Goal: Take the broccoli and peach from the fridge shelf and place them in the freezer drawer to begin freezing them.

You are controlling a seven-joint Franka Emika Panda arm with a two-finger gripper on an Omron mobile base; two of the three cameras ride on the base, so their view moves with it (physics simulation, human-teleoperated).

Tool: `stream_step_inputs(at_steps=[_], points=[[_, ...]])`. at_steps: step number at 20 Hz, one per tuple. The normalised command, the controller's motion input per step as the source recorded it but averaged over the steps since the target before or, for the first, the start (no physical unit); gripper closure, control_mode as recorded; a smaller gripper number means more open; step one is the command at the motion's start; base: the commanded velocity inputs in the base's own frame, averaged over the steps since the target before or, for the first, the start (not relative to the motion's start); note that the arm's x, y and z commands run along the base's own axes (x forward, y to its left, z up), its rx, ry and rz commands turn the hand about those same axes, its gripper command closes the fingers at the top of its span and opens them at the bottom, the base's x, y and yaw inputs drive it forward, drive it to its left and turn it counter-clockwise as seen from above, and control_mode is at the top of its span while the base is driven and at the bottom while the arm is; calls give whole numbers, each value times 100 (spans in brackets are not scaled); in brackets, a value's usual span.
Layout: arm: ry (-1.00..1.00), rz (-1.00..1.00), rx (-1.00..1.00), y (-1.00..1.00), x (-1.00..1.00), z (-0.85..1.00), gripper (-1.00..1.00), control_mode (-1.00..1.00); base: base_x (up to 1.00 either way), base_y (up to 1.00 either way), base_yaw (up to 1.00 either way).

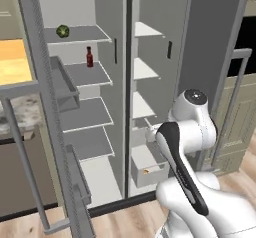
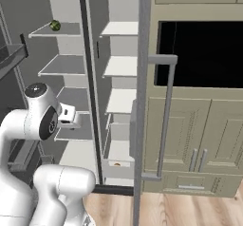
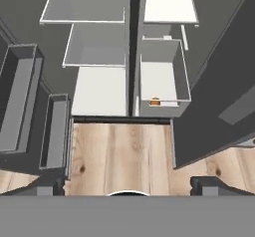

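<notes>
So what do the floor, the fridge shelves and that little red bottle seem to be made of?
The floor looks like pale wood planks: grain lines and dark knots, with a matte finish. The fridge shelf under the broccoli looks like flat grey plastic or frosted glass with a pale rim; this rendered picture leaves that open. The red bottle looks glossy, perhaps glass or plastic, with a dark cap.

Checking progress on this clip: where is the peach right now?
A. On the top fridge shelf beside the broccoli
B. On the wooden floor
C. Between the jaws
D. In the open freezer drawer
D. The peach lies at the front of the open freezer drawer, while the broccoli sits alone on the top fridge shelf.
</notes>
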Motion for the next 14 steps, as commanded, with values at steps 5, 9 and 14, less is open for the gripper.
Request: stream_step_inputs(at_steps=[5,9,14], points=[[0,0,0,0,0,0,-100,100,28,30,30],[0,0,0,0,0,0,-100,100,54,23,21],[0,0,0,0,0,0,-100,100,40,10,19]])
